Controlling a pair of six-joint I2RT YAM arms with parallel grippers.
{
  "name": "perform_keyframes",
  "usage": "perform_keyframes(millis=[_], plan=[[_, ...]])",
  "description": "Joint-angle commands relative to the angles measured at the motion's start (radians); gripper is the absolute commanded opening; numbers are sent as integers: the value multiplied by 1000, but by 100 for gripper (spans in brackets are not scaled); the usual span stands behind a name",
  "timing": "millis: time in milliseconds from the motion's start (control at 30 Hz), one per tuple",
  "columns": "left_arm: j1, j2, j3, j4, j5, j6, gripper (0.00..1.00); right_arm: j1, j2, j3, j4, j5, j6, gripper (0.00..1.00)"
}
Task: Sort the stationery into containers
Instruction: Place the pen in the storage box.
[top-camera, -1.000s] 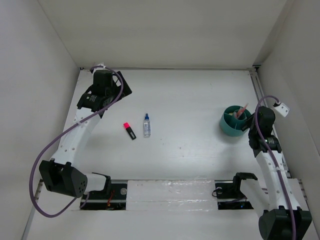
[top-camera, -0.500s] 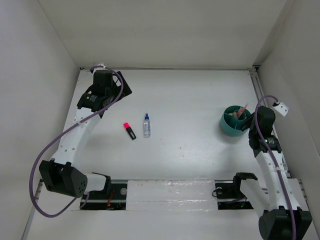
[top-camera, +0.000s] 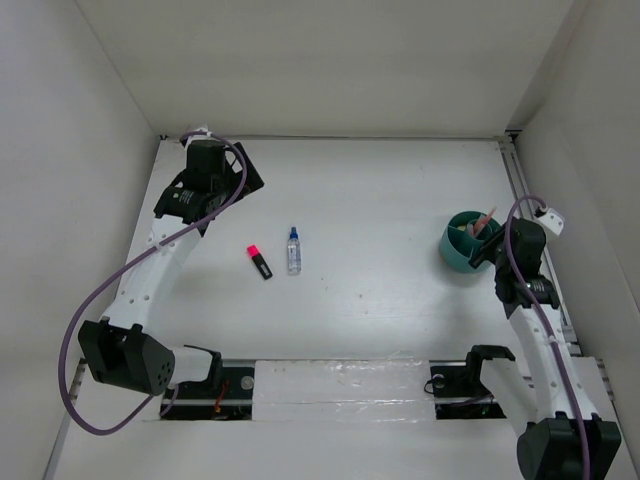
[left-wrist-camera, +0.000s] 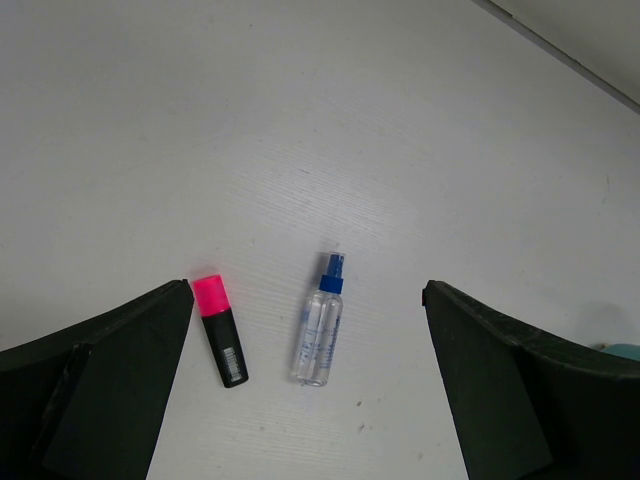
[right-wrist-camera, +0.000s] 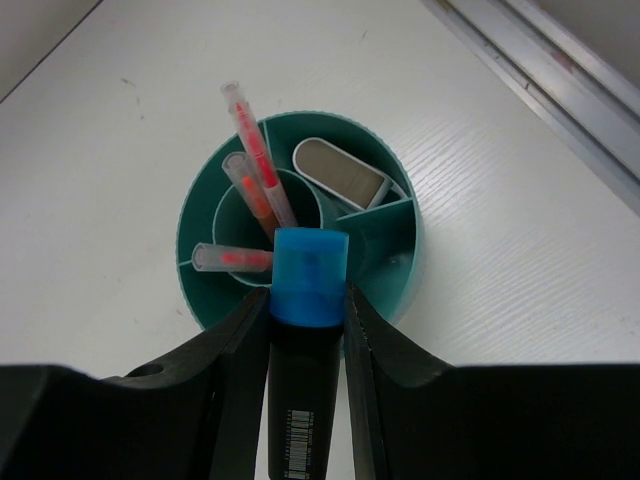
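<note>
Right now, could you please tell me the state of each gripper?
Left gripper: open, holding nothing.
Right gripper: closed on a blue-capped marker.

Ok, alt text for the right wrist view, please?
The right gripper holds a blue-capped marker, cap forward, at the near rim of a teal divided cup. Inside are three salmon pencils and a grey flat piece; white table around.

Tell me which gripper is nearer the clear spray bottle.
Left. The left gripper hangs open beyond the bottle toward the far-left corner; the right gripper is across the table at the teal cup, shut on a blue-capped marker.
</note>
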Motion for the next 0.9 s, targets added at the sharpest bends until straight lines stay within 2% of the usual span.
perform_keyframes(millis=[0, 300, 633, 767, 867], plan=[[0, -14, -6, 31, -1, 12, 100, -7, -16, -3, 71, -67, -14, 0], [0, -14, -6, 31, -1, 12, 100, -7, 7, 43, 82, -235, -79, 0], [0, -14, -6, 31, -1, 12, 100, 21, 16, 63, 72, -212, -88, 0], [0, -14, -6, 31, -1, 12, 100, 21, -22, 26, 164, -275, -108, 0], [0, -14, -6, 31, -1, 12, 100, 21, -31, 17, 164, -242, -99, 0]])
